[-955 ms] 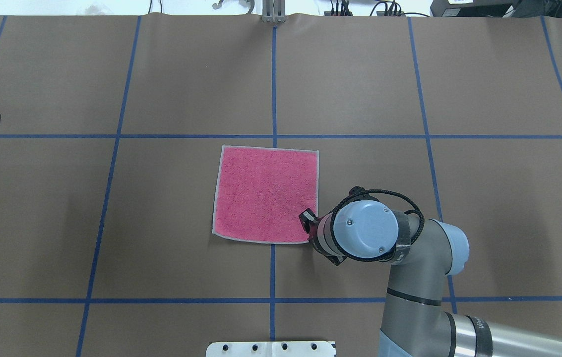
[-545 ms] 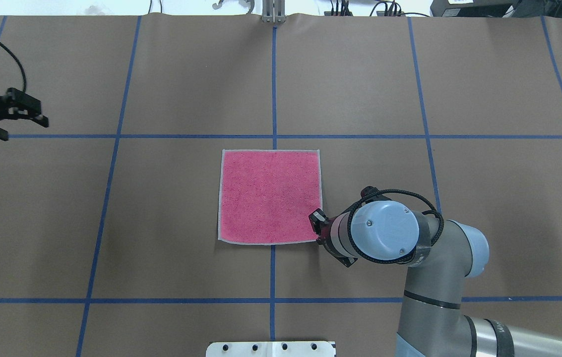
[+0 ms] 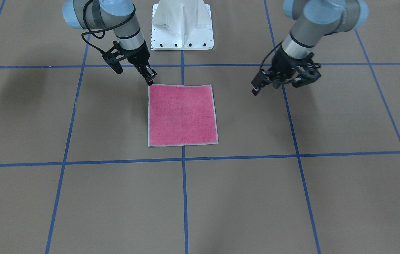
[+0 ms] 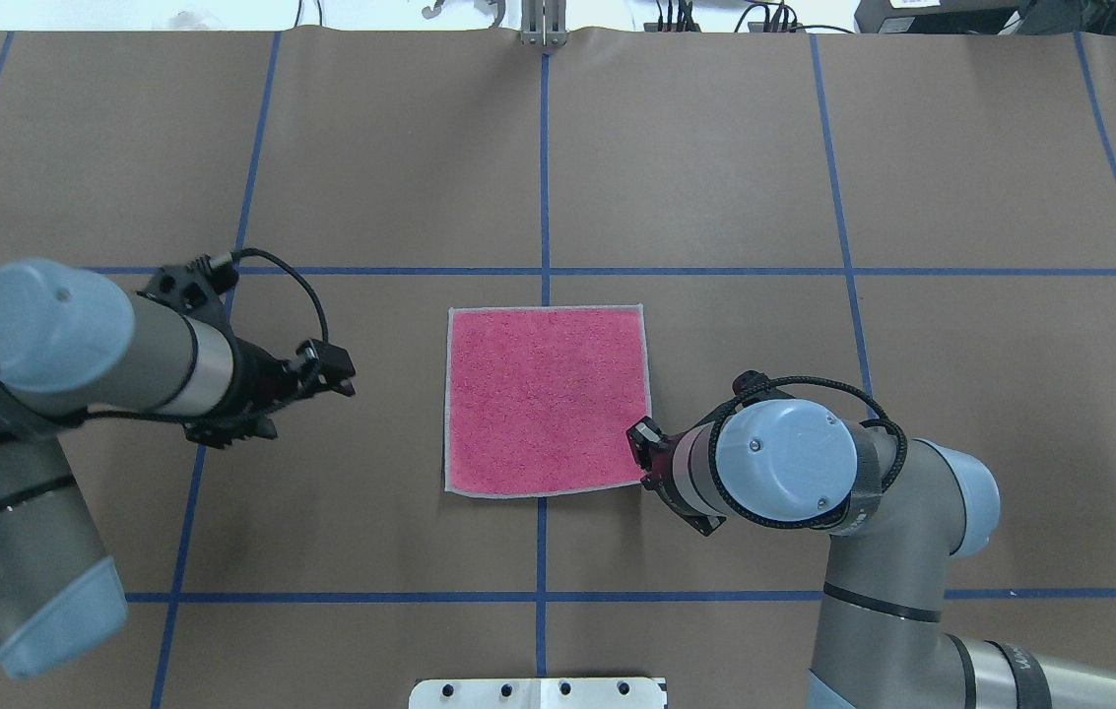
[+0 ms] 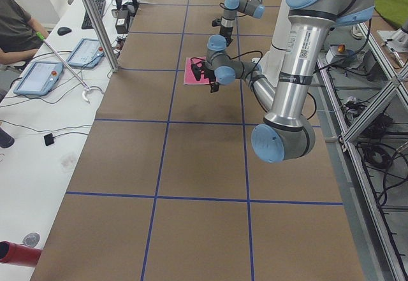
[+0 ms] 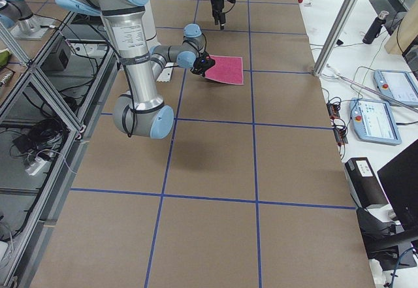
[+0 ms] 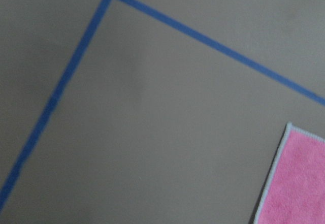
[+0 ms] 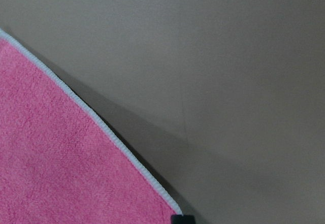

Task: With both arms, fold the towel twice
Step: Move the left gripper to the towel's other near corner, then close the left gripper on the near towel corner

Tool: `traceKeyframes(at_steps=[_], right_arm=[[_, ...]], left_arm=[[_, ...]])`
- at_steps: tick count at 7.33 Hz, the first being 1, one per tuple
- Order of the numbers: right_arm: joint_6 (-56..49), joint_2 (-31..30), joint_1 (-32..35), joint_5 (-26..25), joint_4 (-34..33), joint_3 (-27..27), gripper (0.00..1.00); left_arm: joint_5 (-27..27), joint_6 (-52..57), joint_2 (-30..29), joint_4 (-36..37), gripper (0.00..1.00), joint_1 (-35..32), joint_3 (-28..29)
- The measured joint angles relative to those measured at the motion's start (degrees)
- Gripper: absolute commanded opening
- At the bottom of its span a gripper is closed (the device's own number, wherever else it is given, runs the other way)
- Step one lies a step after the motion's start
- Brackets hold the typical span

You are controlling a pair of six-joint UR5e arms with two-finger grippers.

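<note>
Our right tool pinches the towel's corner; our left tool gapes empty near the towel; arm label unreadable.

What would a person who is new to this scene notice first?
A bright pink towel lies at the middle of the brown table, which blue tape lines divide into cells. The right gripper holds one near corner of it; the left gripper hovers apart on the other side.
</note>
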Motion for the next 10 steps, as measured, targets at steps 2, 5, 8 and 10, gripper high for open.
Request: traceKeyframes(at_steps=[2, 5, 8, 10], right_arm=[[-0.32, 0.03, -0.24, 0.16, -0.36, 0.1, 0.0], [-0.62, 0.07, -0.34, 0.63, -0.44, -0.15, 0.0], [-0.58, 0.07, -0.29, 0.65, -0.46, -0.15, 0.0], [-0.57, 0.07, -0.28, 0.69, -0.46, -0.13, 0.0]], left_arm=[[3.1, -3.0, -2.83, 0.21, 0.82, 6.28, 0.88], [4.36, -3.45, -8.04, 0.27, 0.55, 8.26, 5.86], [4.91, -3.37, -9.66, 0.28, 0.52, 8.54, 7.94], [4.94, -3.28, -10.48, 0.22, 0.49, 8.77, 9.35]])
